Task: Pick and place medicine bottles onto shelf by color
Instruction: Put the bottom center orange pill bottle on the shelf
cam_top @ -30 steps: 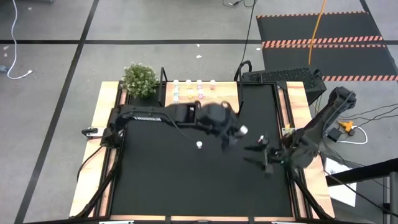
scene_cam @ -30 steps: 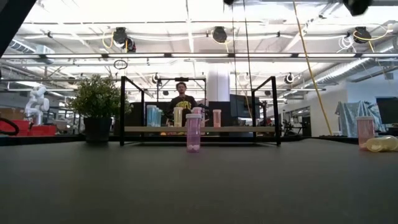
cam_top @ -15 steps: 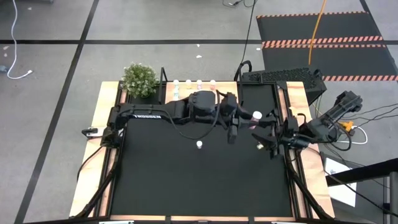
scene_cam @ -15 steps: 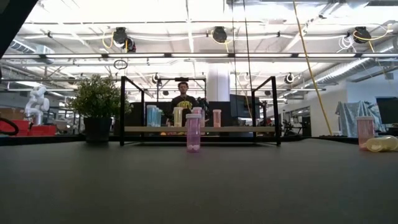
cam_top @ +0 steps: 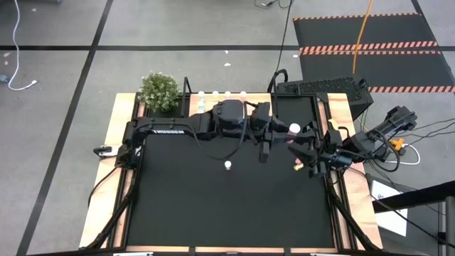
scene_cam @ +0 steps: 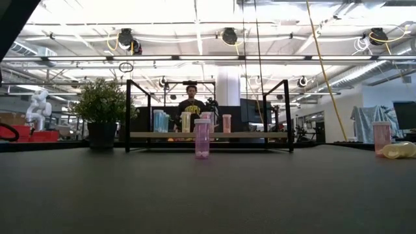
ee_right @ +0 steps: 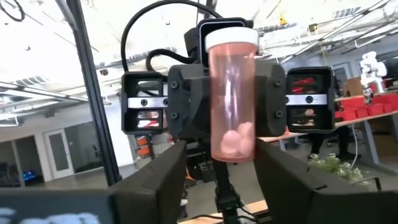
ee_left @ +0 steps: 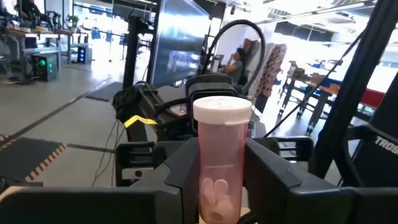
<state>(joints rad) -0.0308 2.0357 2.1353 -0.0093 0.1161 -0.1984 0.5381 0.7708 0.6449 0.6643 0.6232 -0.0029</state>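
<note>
left gripper (cam_top: 284,132) clamped on pink bottle (ee_left: 220,163), held mid-air over table's right side | right gripper (cam_top: 304,151) facing it, fingers wide around the bottle, contact unclear | shelf (scene_cam: 208,135) at table's far edge, bottles on it

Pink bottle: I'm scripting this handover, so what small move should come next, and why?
Probably close the right gripper on the pink bottle: the left gripper grips it, and the right fingers flank it, seemingly without touching.

pink bottle (ee_left: 221,163) base in full view, shelf (cam_top: 213,107) partly hidden under left arm
</note>
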